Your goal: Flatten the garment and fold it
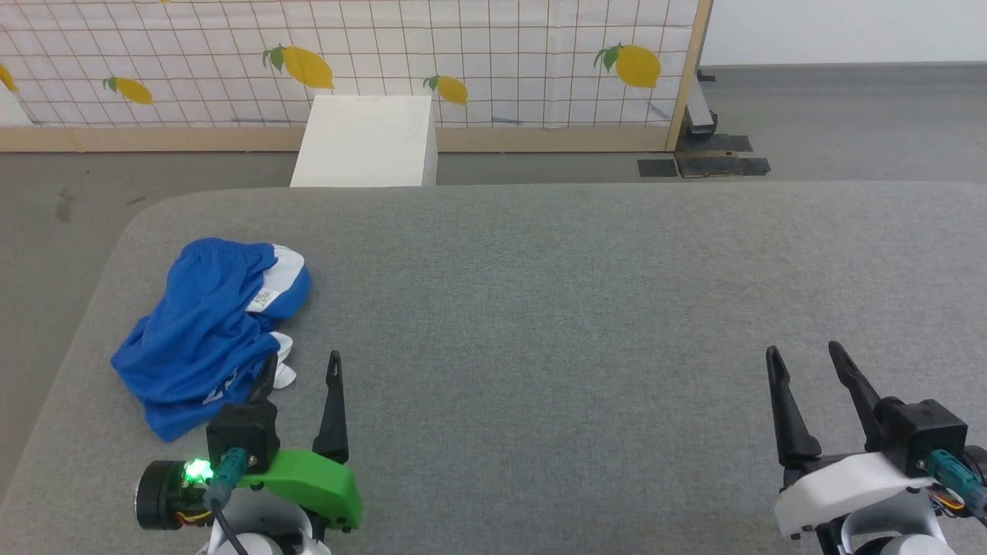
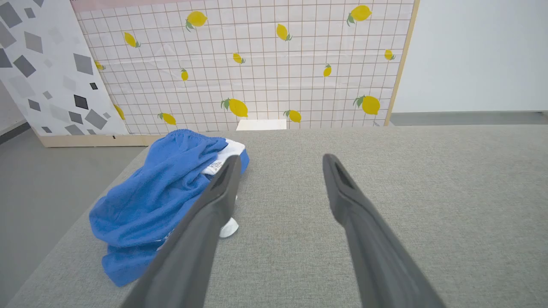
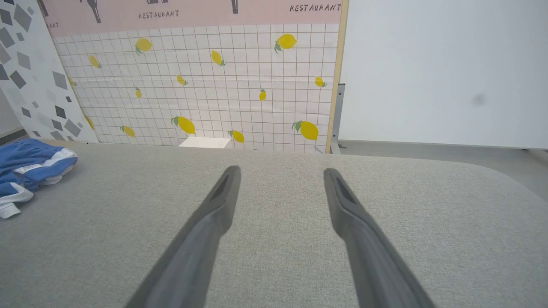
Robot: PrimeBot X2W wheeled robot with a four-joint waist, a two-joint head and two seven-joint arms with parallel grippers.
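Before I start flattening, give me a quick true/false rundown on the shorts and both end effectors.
1. The blue shorts lie near the grey table's left edge. True.
2. The shorts are already spread flat. False: they are bunched in a heap.
3. The left end effector is clamped on the shorts. False: its jaws stand open, holding nothing.
4. The right end effector is open over bare table, well away from the shorts. True.
5. The white box sits on the table. False: it stands on the floor beyond the far edge.
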